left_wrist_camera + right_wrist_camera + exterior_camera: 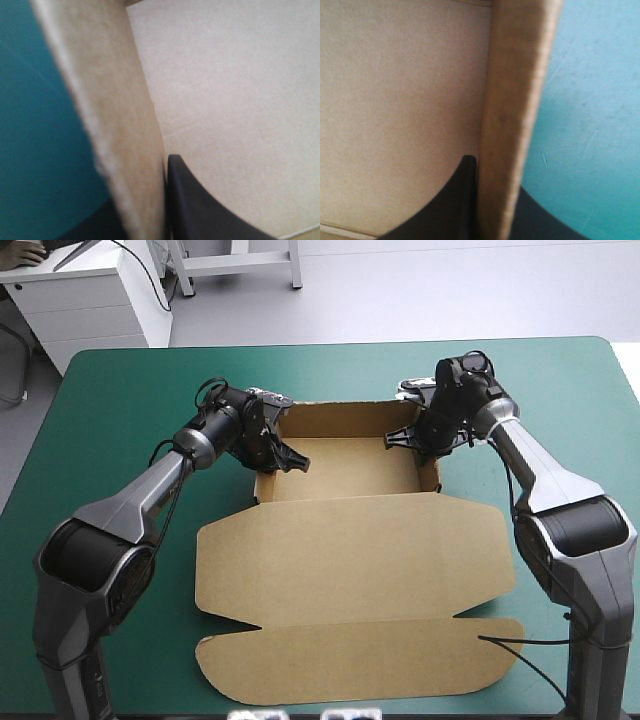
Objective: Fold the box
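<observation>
The brown box, a cut sheet of board, has its far part raised into an open tray. The wide lid panel lies flat on the robot's side of that tray, and the teal-green table cover shows all around it. The left gripper, with two broad black fin-shaped fingers, is clamped on the tray's left side wall, one finger inside the tray and one outside. The right gripper pinches the tray's right side wall the same way. The main risk, as I judge it, is the two walls being handled unevenly. If one arm pushes or lifts more than the other, the tray could twist or slide across the cover, and the tucked walls could spring open. Squeezing too hard, or pulling outward from the tray, might crease the board away from its score lines or tear a wall at its corner. If either grip lets go before the wall is seated, that wall may flop outward from the tray. An inside finger could also snag the wall as it withdraws and drag the tray up with it.
</observation>
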Tool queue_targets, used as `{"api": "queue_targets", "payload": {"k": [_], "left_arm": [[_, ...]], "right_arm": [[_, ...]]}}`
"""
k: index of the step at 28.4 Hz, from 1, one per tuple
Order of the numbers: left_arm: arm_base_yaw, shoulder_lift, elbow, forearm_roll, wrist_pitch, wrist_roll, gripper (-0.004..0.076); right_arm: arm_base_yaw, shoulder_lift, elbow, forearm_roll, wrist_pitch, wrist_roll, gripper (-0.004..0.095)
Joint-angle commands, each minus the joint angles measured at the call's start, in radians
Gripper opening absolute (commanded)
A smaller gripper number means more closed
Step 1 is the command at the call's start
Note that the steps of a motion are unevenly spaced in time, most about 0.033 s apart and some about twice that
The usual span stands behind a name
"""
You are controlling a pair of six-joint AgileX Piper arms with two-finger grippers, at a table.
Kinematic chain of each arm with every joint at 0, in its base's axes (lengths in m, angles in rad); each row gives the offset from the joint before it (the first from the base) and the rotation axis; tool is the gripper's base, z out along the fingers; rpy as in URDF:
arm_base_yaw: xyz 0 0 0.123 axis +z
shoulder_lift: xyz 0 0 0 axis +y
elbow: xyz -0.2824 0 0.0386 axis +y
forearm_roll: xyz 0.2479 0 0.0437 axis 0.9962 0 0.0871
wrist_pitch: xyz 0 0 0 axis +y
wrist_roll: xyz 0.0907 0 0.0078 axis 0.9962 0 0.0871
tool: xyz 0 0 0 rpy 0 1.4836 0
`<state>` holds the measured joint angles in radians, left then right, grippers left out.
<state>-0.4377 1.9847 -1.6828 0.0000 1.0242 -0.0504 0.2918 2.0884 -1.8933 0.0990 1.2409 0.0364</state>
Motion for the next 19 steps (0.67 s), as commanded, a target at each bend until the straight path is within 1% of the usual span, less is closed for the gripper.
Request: {"api": "queue_targets", "payload": {"k": [1,2,4,6,7,9,14,19], "left_arm": [[-0.009,-0.026,-0.012,-0.007,0.017,0.082,0.0176],[-0.002,-0.026,-0.016,-0.023,0.027,0.082,0.0272],[0.004,-0.028,-0.026,-0.029,0.042,0.082,0.0398],[0.006,-0.031,-0.041,-0.032,0.054,0.082,0.0496],[0.006,-0.035,-0.052,-0.032,0.058,0.082,0.0523],[0.006,-0.045,-0.067,-0.029,0.065,0.082,0.0534],[0.006,-0.074,-0.111,-0.017,0.104,0.095,0.0534],[0.006,-0.119,-0.133,-0.012,0.121,0.097,0.0534]], "right_arm": [[0.009,-0.040,-0.027,0.048,0.007,-0.060,0.0171],[0.009,-0.040,-0.027,0.062,0.007,-0.060,0.0312],[0.009,-0.040,-0.027,0.085,0.007,-0.063,0.0520],[0.009,-0.040,-0.027,0.097,0.007,-0.076,0.0683],[0.009,-0.040,-0.027,0.097,0.007,-0.076,0.0746],[0.009,-0.042,-0.027,0.093,0.007,-0.076,0.0797],[0.009,-0.064,-0.027,0.087,0.007,-0.076,0.0796],[0.007,-0.132,-0.029,-0.004,0.007,-0.076,0.0796]]}}
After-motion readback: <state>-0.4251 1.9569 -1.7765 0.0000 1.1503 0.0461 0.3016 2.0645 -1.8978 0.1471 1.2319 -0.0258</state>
